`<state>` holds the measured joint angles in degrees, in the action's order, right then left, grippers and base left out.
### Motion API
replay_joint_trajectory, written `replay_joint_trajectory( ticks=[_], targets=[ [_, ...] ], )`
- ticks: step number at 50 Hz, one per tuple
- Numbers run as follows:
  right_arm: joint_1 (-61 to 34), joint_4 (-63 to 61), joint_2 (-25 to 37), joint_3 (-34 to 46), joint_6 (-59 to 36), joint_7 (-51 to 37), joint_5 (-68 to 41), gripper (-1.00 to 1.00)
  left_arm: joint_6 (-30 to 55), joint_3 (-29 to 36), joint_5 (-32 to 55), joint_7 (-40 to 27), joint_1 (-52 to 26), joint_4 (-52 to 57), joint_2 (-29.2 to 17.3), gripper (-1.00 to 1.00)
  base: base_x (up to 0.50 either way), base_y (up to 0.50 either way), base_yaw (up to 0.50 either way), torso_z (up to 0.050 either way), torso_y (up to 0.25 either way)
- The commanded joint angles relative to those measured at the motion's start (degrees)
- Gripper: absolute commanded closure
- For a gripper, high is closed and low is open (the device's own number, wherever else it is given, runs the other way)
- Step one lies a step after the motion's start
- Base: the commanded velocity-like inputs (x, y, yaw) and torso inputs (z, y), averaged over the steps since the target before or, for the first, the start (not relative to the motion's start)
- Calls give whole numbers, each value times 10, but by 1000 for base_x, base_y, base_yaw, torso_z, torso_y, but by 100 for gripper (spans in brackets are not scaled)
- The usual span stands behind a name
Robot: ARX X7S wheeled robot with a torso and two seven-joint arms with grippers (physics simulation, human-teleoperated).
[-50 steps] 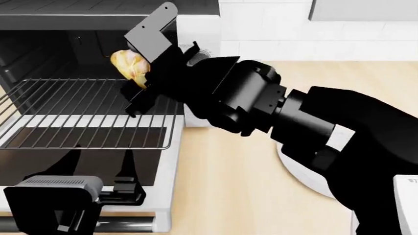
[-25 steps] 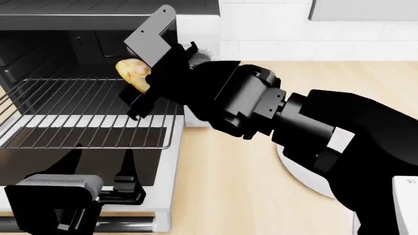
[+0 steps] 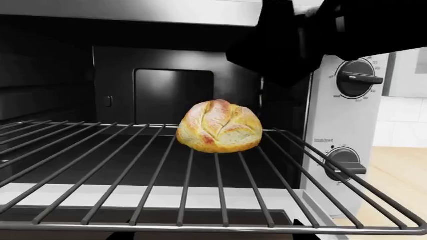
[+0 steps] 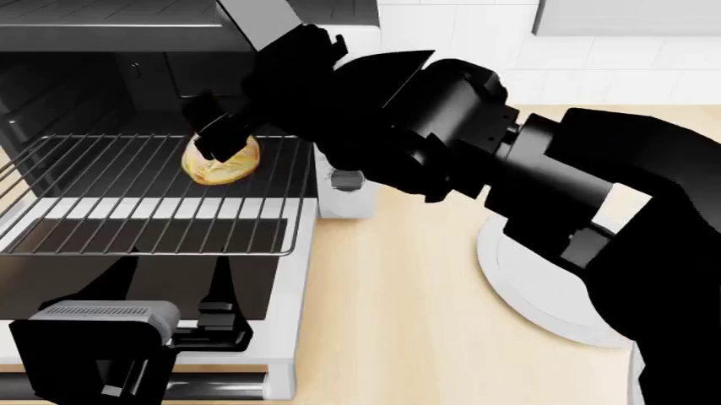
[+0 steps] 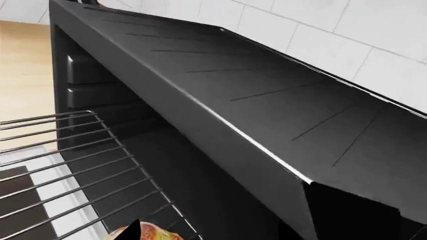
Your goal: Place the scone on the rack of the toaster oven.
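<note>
Our right gripper (image 4: 219,135) hung just over the scone (image 4: 221,161). In the head view one dark finger crossed the top of the scone, but the arm hid the rest, so we could not tell if the claw was clenched on it or had let go. In the left wrist view the scone (image 3: 219,126) looked like it sat on the rack (image 3: 200,175) with no finger on its front side, and the black claw was up at about 1 o'clock from it.

The scone was near the back of the rack (image 4: 147,198), a bit toward the right side, inside the mouth of the toaster oven (image 3: 347,125). From the scone, the two round dials (image 3: 357,77) were out at about 3 o'clock.

Our left gripper (image 4: 107,342) was low by the open glass door (image 4: 135,291), at about 7 o'clock from the scone in the head view. We could not tell whether that one was clenched or not.

We thought a few things could go wrong. If the claw lifted while it was touching the scone, the scone could roll along the bars. The big arm was very close to the oven's top edge, so pulling back fast could bump it and shake the rack.
</note>
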<state>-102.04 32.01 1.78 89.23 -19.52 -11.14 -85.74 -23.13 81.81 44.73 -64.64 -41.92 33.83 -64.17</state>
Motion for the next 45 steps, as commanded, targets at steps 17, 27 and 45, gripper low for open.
replay_joint_trajectory(
  ticks=[17,27,45],
  targets=[
    [-98,-259,125,-63,-63,-189,-87,-100,13,-2,3,-6,54,-1,8,-100,0,0,0,0,0],
    [-149,-370,197,-103,-87,-266,-143,-100,22,-4,3,-10,52,7,8,-100,0,0,0,0,0],
    [-173,-514,311,-145,-89,-370,-192,-100,24,-7,1,-13,55,6,5,-100,0,0,0,0,0]
  ],
)
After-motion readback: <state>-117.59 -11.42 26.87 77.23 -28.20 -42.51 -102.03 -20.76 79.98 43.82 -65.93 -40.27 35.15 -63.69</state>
